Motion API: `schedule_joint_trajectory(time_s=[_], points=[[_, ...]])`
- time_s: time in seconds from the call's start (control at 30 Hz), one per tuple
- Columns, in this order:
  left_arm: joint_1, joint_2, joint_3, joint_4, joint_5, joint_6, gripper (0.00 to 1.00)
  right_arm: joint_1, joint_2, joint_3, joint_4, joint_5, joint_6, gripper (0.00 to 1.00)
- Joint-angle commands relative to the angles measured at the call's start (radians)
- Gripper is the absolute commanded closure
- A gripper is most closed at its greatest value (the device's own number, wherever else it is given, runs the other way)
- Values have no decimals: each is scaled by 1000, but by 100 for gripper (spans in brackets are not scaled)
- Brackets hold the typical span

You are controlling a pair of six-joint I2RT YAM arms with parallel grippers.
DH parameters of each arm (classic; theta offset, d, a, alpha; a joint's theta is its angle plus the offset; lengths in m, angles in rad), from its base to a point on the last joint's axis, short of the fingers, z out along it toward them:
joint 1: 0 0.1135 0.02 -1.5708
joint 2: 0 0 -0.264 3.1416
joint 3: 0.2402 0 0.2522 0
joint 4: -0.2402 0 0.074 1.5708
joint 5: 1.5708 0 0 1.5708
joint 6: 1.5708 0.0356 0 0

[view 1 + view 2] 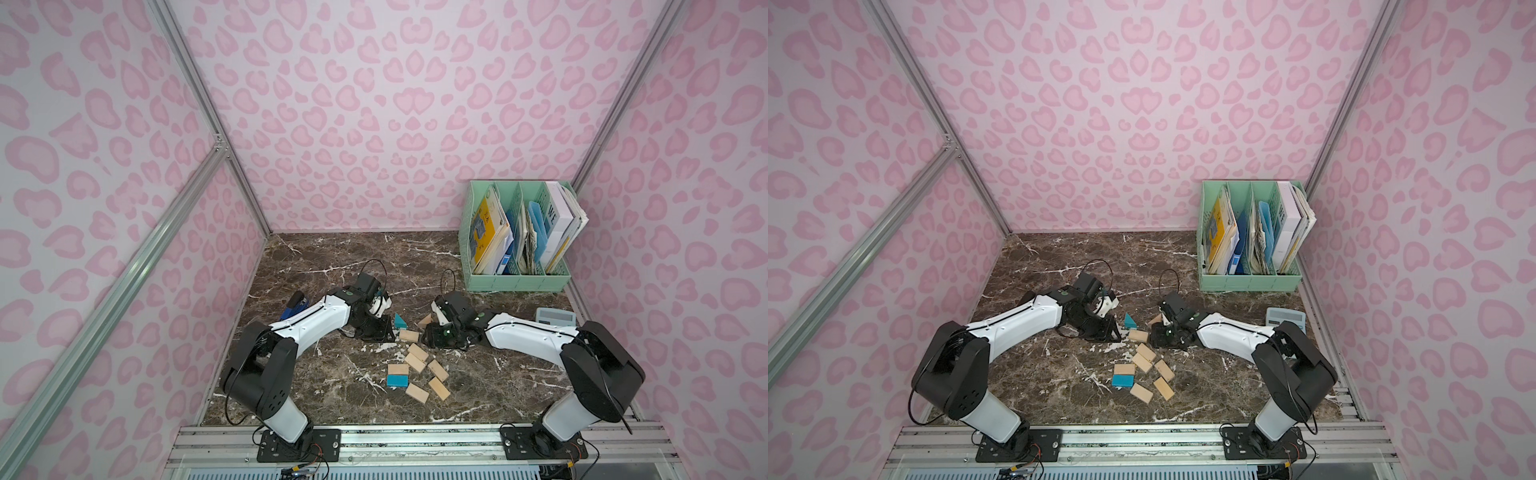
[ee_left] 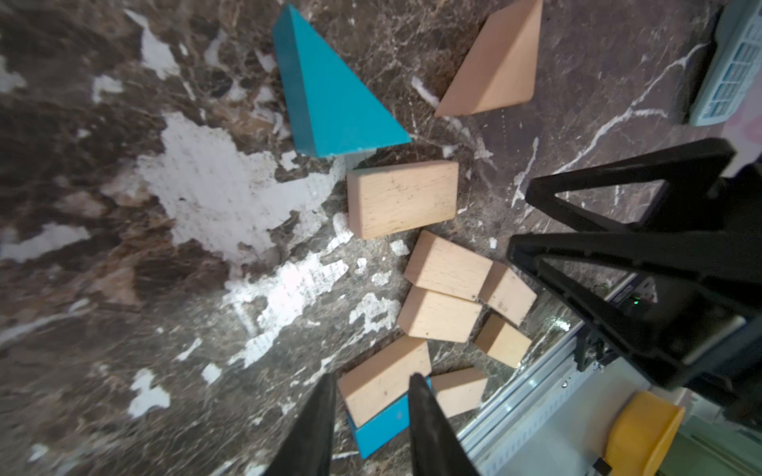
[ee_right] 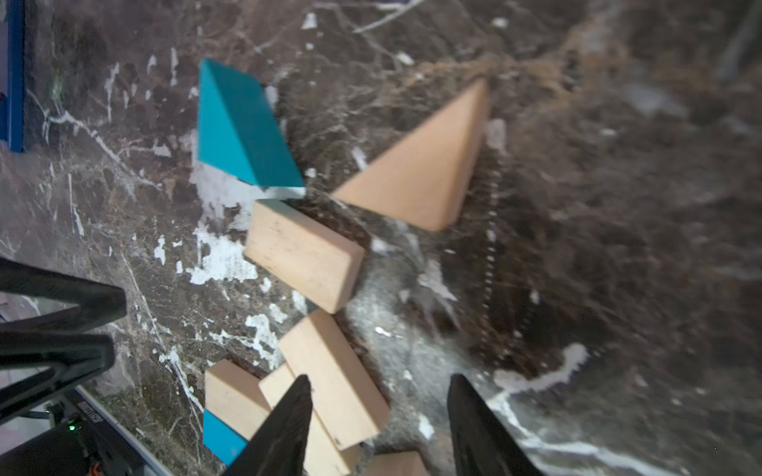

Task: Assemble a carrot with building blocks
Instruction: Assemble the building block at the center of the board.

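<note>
Small wooden building blocks (image 1: 415, 363), light-wood and blue, are seen lying loose at the front-centre of the dark marble-patterned table (image 1: 332, 257), not yet joined into a figure. A blue triangular block (image 1: 400, 321) is found at 11 o'clock of the scatter and a light-wood triangular block (image 1: 425, 321) at 12 o'clock. A blue rectangular block (image 1: 395, 380) is set at 7 o'clock, edge to edge with a light-wood one. The left gripper (image 2: 371, 381) is held at 10 o'clock, jaws slightly parted and empty. The right gripper (image 3: 379, 383) is held at 2 o'clock, jaws wider apart, nothing grasped. Bare marble is left toward 12 and 9 o'clock. The 6 o'clock edge is bounded by an aluminium rail (image 1: 415, 436). The 1 o'clock corner is taken by a mint-green plastic file organiser (image 1: 515, 282), and a light-blue calculator (image 1: 555, 318) lies at the 3 o'clock edge.
</note>
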Motion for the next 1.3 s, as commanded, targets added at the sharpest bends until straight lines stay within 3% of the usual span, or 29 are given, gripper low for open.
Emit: schedule_joint_trajectory(time_s=[0.0,0.47,0.87,1.03,1.27], points=[[14,35,-4,70,85,-37,68,-30,-35,-50,146,-143,32,45],[77,142,28,172,195,-65,61,-61,38,-79,291,-238,54,45],[81,175,26,185,214,-60,74,-78,123,-34,318,-278,65,51],[83,198,47,171,223,-50,82,-82,135,-14,301,-276,56,62],[87,202,49,155,218,-33,95,-84,142,-2,283,-271,53,95]])
